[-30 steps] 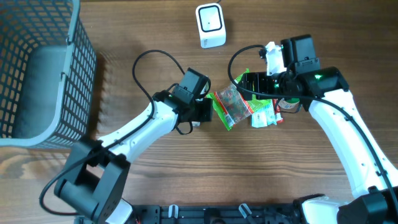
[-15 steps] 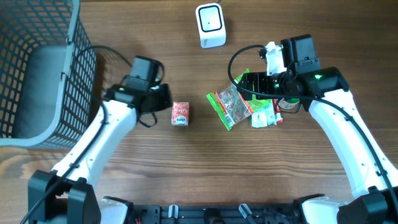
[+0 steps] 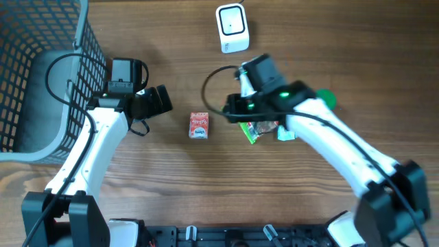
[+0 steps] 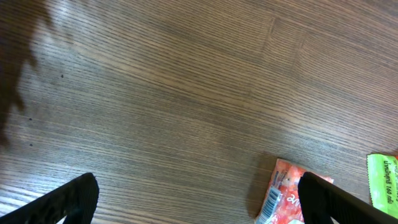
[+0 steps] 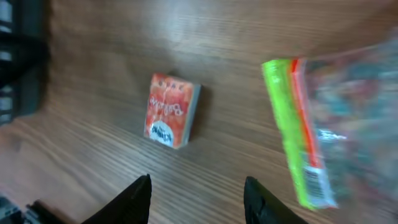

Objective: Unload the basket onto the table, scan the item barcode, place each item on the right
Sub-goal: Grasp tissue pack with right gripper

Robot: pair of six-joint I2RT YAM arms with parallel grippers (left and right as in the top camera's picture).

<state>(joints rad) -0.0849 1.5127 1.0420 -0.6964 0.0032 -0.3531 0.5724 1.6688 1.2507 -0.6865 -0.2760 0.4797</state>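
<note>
Overhead: my left tool gaped empty near the red box on the bench. My right tool, parted and empty, faced it, likely lining up a pickup for scanning.

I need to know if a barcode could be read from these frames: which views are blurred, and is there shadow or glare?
Right wrist view: motion blur, the green-edged bag smeared, the red box soft. Left wrist view: the table grain is sharp, a dark shadow lies at the upper left, and the box's barcode shows crisp at the bottom edge. Overhead view: even light, no glare, the right arm slightly blurred.
</note>
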